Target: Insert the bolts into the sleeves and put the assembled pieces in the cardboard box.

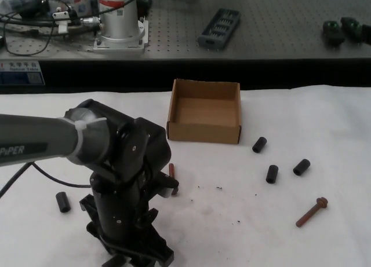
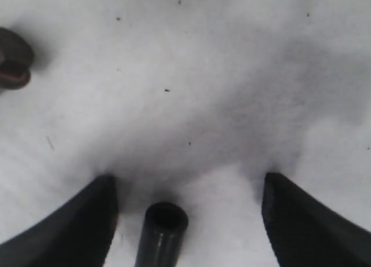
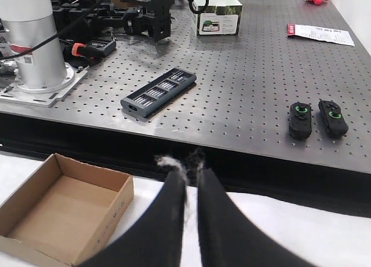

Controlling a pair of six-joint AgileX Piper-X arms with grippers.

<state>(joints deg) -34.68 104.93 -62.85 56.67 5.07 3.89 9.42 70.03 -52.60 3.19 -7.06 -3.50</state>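
My left gripper (image 2: 188, 177) is open, close above the white cloth, with a black sleeve (image 2: 165, 232) lying between its fingers, nearer one finger. A dark bolt head (image 2: 11, 58) lies off to the side. In the high view the left arm (image 1: 124, 180) points down at the front left, and a brown bolt (image 1: 172, 177) pokes out beside it. One sleeve (image 1: 62, 201) lies left of the arm; three sleeves (image 1: 271, 174) and another bolt (image 1: 312, 212) lie on the right. The cardboard box (image 1: 204, 131) stands empty at mid-table. My right gripper (image 3: 191, 180) is shut on nothing, above the cloth facing the bench.
Behind the white cloth runs a perforated metal bench with a silver post (image 1: 119, 18), a grey bit case (image 1: 219, 28) and two small black controllers (image 3: 316, 117). Cables lie at the back left. Small dark specks dot the cloth near the middle.
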